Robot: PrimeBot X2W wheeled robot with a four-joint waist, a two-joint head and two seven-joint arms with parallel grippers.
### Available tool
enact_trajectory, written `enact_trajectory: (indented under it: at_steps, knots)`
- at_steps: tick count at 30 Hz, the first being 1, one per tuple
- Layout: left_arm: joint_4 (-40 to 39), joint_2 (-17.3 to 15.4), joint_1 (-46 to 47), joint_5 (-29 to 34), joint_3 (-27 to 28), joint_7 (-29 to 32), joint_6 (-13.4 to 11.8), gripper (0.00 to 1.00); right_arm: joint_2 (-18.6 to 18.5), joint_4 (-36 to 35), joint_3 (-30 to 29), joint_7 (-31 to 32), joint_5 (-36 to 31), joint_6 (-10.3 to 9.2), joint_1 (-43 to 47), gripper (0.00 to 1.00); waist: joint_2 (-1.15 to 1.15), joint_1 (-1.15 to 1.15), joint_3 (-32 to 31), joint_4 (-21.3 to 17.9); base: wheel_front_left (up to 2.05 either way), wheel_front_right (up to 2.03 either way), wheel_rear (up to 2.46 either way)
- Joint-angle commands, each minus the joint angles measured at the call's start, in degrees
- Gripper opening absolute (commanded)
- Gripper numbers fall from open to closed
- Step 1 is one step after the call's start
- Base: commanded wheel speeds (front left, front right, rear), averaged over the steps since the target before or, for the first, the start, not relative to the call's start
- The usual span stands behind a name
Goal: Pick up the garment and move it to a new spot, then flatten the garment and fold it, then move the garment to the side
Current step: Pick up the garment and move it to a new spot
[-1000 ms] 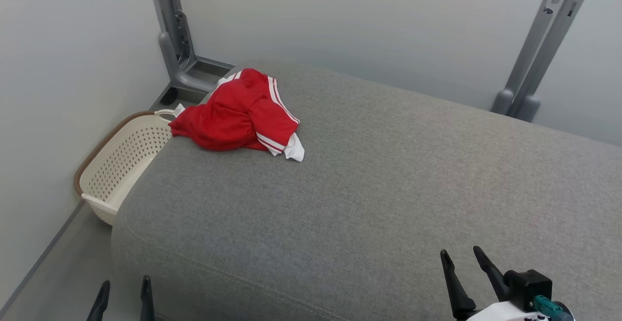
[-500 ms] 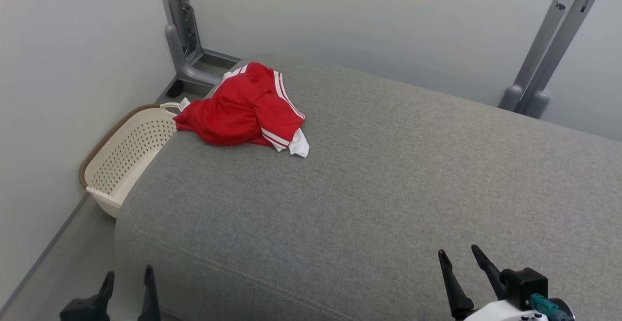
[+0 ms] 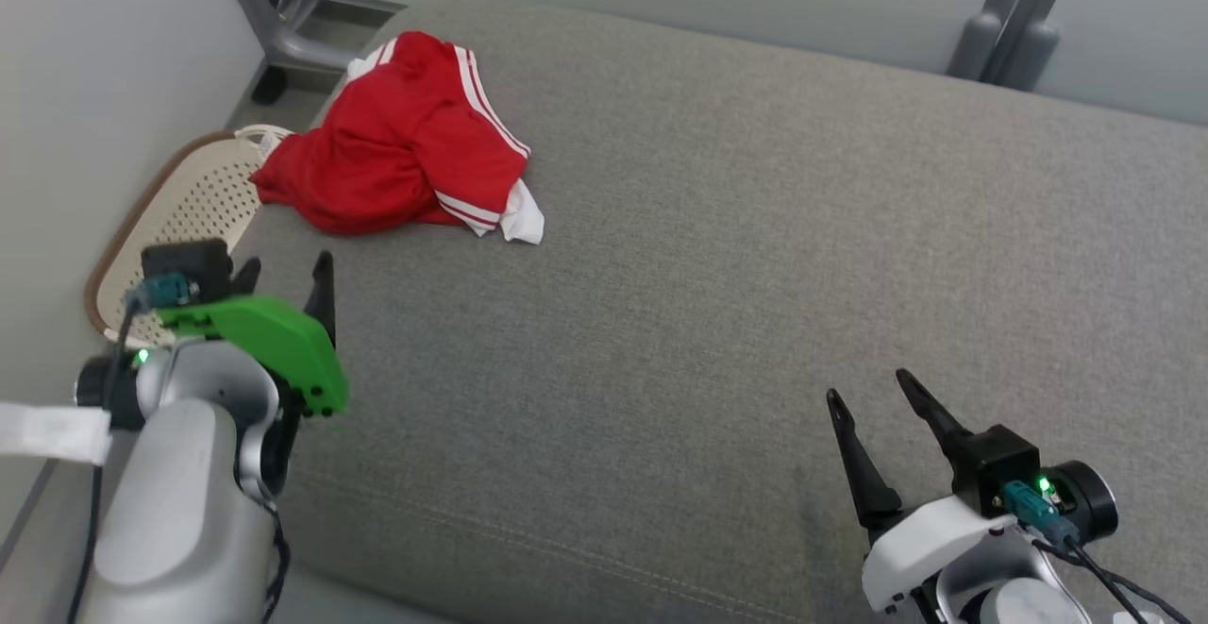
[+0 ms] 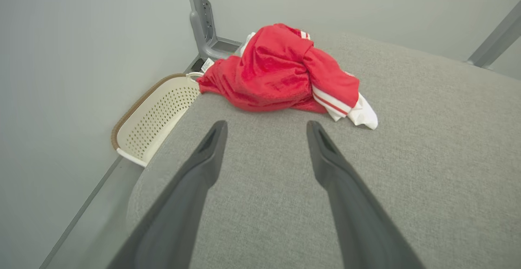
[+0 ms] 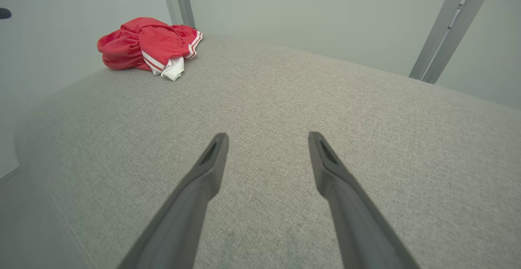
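Working on the first step, the pick-up, and not yet lifting anything. Finding the garment [image 3: 392, 138] bunched in a red heap with white stripes at the far left corner of the cushion [image 3: 717, 265], with its left end reaching the left edge just beside a basket [image 3: 179, 213] down on the floor, and with a white flap pointing toward the middle. Holding the left tool [image 3: 287, 267] with fingers spread apart and empty, hovering over the near left part of the cushion, pointing at the heap, near it but not touching. Holding the right tool [image 3: 869, 388] likewise spread and empty over the near right part, well apart from the garment. Judging the task as barely begun, leaving the moving, flattening, folding and setting aside all to come. Judging the next move as calling for reaching the left tool forward and down onto the heap, aiming at a thick fold near its middle rather than at the thin white flap, then closing on enough cloth to carry the whole piece. Needing care at the left edge, risking, by pushing instead of pinching, a slide of the cloth off toward the basket. Expecting soft, limp fabric, likely drooping and opening out when raised, so lifting well clear before carrying toward the open middle of the cushion. Possibly bringing the right tool across to help, though standing far off for now.
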State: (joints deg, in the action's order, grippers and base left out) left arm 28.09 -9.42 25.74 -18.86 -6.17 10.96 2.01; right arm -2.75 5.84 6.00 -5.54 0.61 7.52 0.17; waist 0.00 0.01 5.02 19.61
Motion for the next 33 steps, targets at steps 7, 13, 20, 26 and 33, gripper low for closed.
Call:
enact_trajectory:
  at_steps: [7, 13, 20, 26, 33]
  knots:
    - [7.55, -1.85, 13.51, -0.47, -0.53, 2.89, 1.67, 1.00, -0.24, -4.14, 1.09, 2.04, -2.31, -0.06, -2.71, 1.00, 0.00, -0.01, 12.24, -8.93, 0.00, 0.00, 0.00]
    - [13.12, -2.54, 20.83, -0.15, -1.83, 4.83, 2.57, 1.00, -0.34, -6.49, 1.18, 2.84, -3.55, -0.06, -3.56, 1.00, 0.00, -0.01, 16.71, -11.52, 0.00, 0.00, 0.00]
    - [19.27, -2.84, 25.48, 0.04, -1.92, 7.71, -0.04, 1.00, -0.41, -8.45, 1.08, 2.86, -3.79, -0.06, -4.05, 1.00, 0.00, -0.01, 19.83, -13.26, 0.00, 0.00, 0.00]
    - [22.82, -3.28, 28.17, 0.38, -1.22, 8.56, -4.19, 1.00, -0.46, -9.26, 1.20, 2.65, -3.91, -0.06, -4.32, 1.00, 0.00, -0.01, 21.42, -14.00, 0.00, 0.00, 0.00]
    - [24.01, -3.60, 29.59, 1.06, -1.81, 5.31, -4.79, 0.00, -0.41, -8.85, 1.18, 2.38, -3.99, -0.06, -4.58, 1.00, 0.00, -0.01, 21.90, -14.34, 0.00, 0.00, 0.00]
